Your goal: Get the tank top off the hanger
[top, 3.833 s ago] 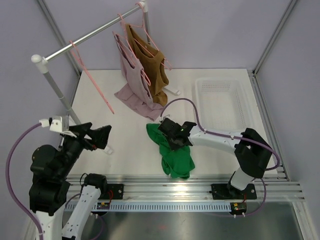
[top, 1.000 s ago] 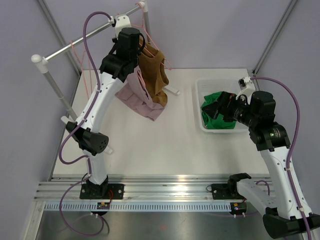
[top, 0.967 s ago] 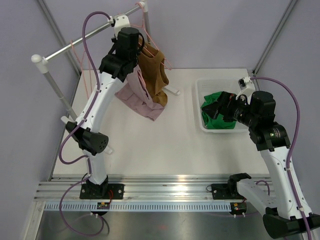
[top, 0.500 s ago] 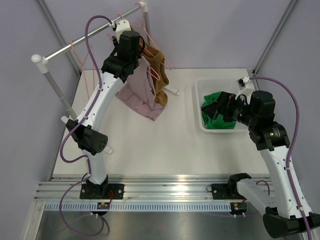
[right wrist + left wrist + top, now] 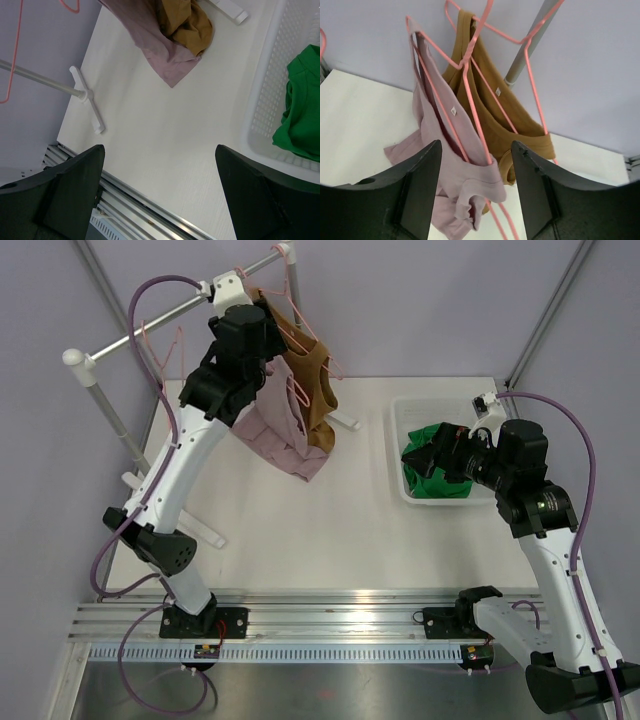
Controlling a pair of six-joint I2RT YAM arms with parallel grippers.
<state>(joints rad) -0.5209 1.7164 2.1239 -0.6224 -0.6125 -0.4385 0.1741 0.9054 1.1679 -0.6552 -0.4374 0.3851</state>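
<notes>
I work in a lab test cell: my white surface [image 5: 300, 530] is boxed in by plain lilac walls [image 5: 420, 300] and metal frame posts [image 5: 548, 315]. My arms [image 5: 175, 465] are bolted to a slotted aluminium rail [image 5: 330, 612] at its near edge.

Brown top [image 5: 515, 130] and pink hangers [image 5: 469, 55] crowd the mauve tank top [image 5: 432, 142].

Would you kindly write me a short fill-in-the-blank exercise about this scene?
The garment in the white basket is ____.
The mauve tank top hangs on a ____ hanger.
The neighbouring top is ____.
The left hand near them is ____, not shut.
Missing words: green; pink; brown; open.
</notes>
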